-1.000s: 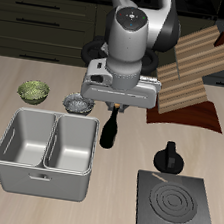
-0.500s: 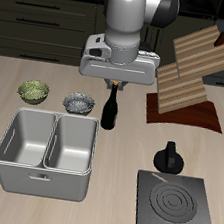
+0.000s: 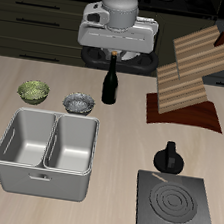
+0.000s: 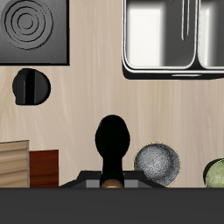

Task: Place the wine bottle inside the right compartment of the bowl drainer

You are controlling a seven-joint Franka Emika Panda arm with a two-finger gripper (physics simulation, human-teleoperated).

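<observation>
Dark kitchen cabinets run behind a pale wooden tabletop [image 3: 121, 136]. Largest on it is the bowl drainer [image 3: 46, 153], a grey metal basin split by a central wall into two square wells, standing close to the tabletop's front edge. Its right compartment [image 3: 26, 138] holds nothing, and neither does its twin. Every other place is given from this drainer. Well apart from it along the front edge lies a flat dark stove plate [image 3: 176, 206] with spiral rings, and just behind that plate stands the stove's black control knob. Farther back than the knob is a wooden rack [image 3: 194, 70] of slanted boards on a dark base. Two small bowls sit just behind the drainer, a grey one [image 3: 79, 102] and a green one [image 3: 32, 91]. The arm reaches straight down from above, wrist vertical, and the fingers [image 3: 114, 55] pinch the neck of the wine bottle [image 3: 110, 83], which hangs upright behind the drainer, beside the grey bowl.
</observation>
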